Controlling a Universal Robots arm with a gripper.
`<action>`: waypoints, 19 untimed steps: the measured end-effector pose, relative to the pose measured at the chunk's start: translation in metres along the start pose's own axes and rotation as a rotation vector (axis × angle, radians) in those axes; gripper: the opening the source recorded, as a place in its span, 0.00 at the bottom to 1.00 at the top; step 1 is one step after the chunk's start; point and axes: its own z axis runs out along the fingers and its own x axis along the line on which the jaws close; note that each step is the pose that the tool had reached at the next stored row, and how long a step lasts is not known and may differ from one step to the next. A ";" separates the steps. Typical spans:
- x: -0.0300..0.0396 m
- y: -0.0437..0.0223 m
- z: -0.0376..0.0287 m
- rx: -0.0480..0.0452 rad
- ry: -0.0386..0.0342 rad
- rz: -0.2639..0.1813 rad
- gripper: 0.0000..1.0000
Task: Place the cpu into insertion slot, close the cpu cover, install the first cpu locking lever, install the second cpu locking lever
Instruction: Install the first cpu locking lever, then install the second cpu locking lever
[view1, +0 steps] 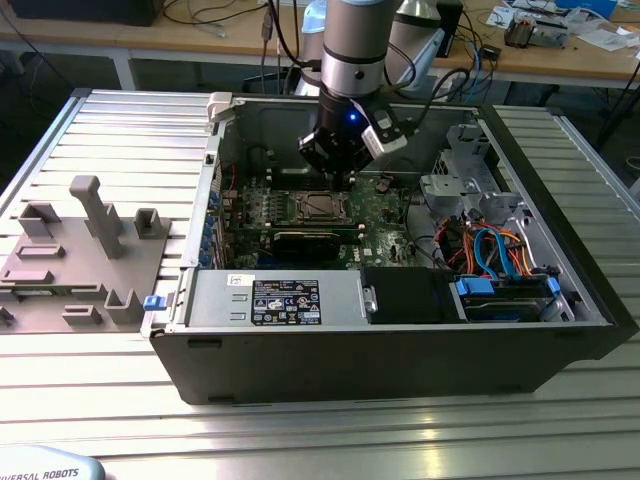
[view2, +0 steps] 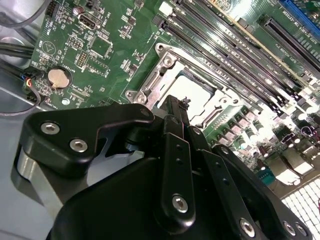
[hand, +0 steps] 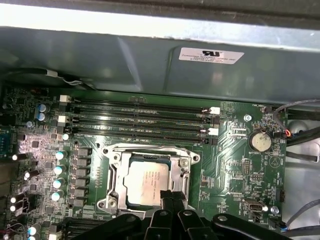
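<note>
Cpu sits beside memory slots, pincer overhead.

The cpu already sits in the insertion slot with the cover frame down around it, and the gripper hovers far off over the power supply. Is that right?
Not quite. The cpu does sit in the insertion slot with the cpu cover down around it, but the gripper is right at the socket's edge, not over the power supply, as the first wrist view shows.
</note>
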 end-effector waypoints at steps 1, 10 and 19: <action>0.0000 0.0000 -0.0006 0.0001 0.0000 0.000 0.11; 0.0000 -0.0007 -0.0012 0.0001 0.0002 0.000 0.11; 0.0006 -0.0077 -0.0013 -0.0001 0.0000 0.000 0.11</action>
